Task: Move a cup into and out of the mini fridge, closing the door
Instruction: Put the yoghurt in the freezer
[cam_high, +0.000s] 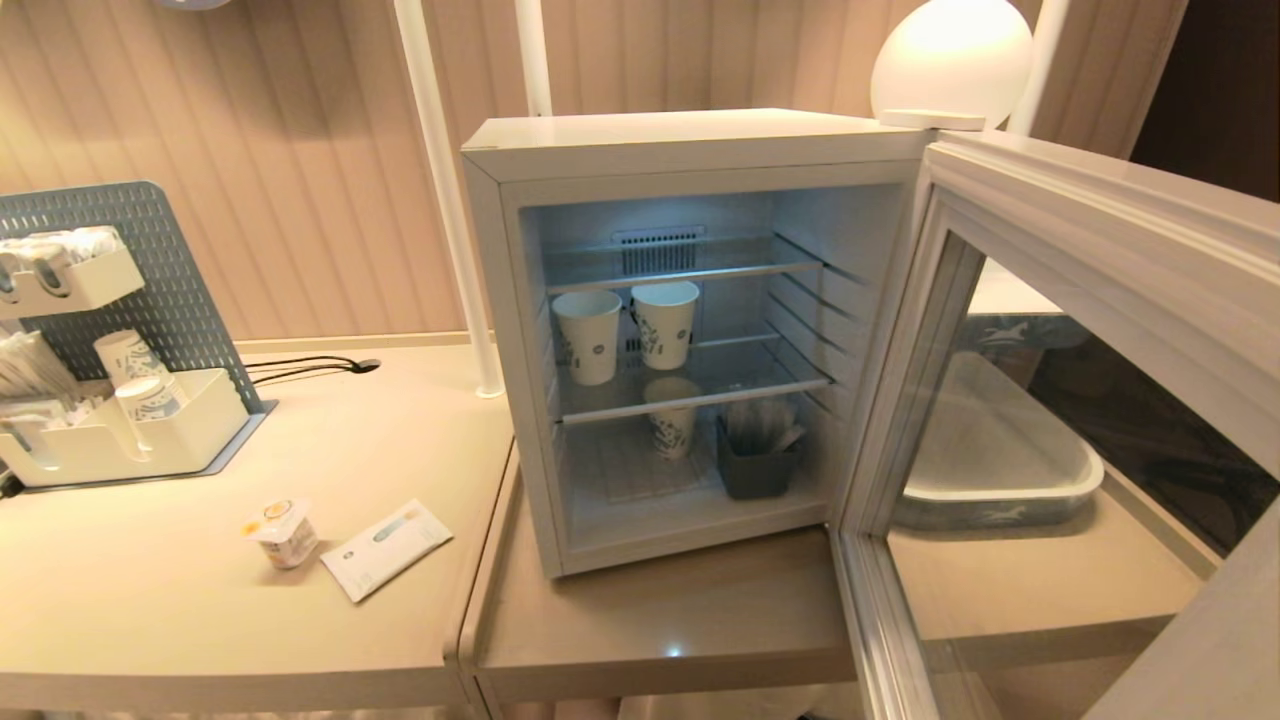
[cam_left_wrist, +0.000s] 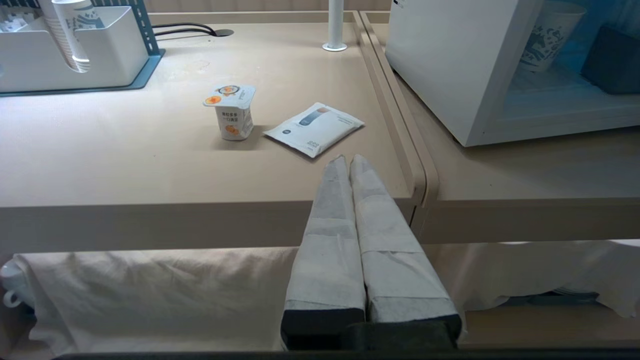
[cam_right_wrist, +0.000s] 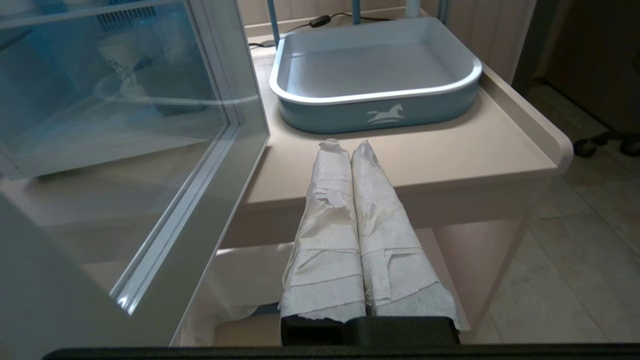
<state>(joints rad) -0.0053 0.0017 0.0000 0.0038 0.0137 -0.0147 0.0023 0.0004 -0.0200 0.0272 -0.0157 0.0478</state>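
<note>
Left wrist view — left hand (cam_left_wrist: 348, 159) pinched, empty

Left gripper (cam_left_wrist: 347, 159): fingers pressed together, empty, pointing forward. Right gripper (cam_right_wrist: 346, 145): same, fingers together, empty.

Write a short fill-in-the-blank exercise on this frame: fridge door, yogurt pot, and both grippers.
1. The glass-windowed door of the white boxy mini fridge stands ____.
2. The small white yogurt-style cup stands on the beige table beside a flat white ____.
3. The left gripper and the right gripper both have their fingers ____.
4. On the middle wire shelf stand ____ paper cups.

Missing words: open; sachet; shut; two
</note>
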